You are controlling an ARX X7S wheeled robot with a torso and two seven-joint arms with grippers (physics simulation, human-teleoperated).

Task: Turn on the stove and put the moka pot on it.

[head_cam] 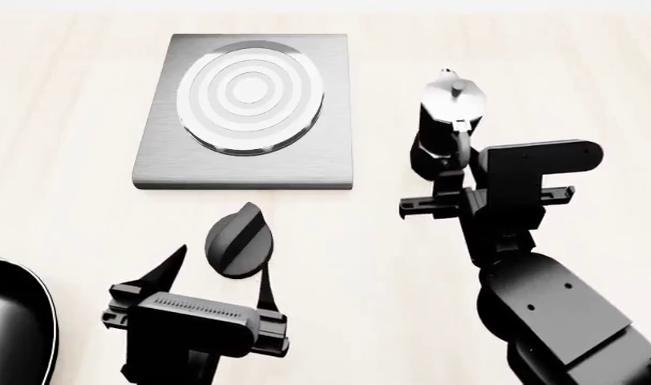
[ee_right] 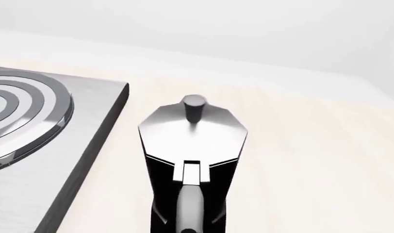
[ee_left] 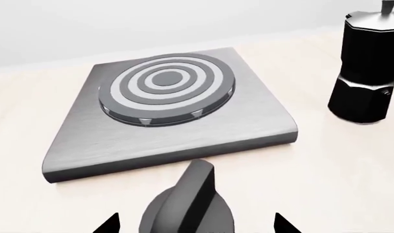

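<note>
The stove is a grey square plate with a ringed burner, also in the left wrist view. Its black knob lies on the table in front of it. My left gripper is open, its fingertips on either side of the knob without touching it. The moka pot stands upright on the table right of the stove. My right gripper is at the pot's handle, closed in on it; its fingertips do not show apart from the pot.
A black frying pan sits at the near left edge of the head view. The light wooden tabletop runs out around the stove and to the right. The right arm fills the lower right.
</note>
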